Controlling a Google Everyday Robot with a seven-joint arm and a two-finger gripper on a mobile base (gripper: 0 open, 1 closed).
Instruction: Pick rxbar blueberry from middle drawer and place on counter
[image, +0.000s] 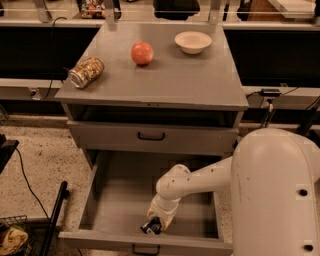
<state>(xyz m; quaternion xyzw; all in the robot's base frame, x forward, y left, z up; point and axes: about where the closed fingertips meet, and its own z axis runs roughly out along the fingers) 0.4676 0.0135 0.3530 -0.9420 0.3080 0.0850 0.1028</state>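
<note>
Camera view: gripper (156, 224) down at the middle drawer's (117, 200) front wall, right on the dark rxbar blueberry (150, 228); whether it grips, cannot tell

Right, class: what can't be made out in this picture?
Camera view:
1. The snack bar: mostly covered by the pincer, low in the open drawer.
2. The drawer's right side: behind the robot's white arm.
3. The can on the counter: label too small to read.
</note>
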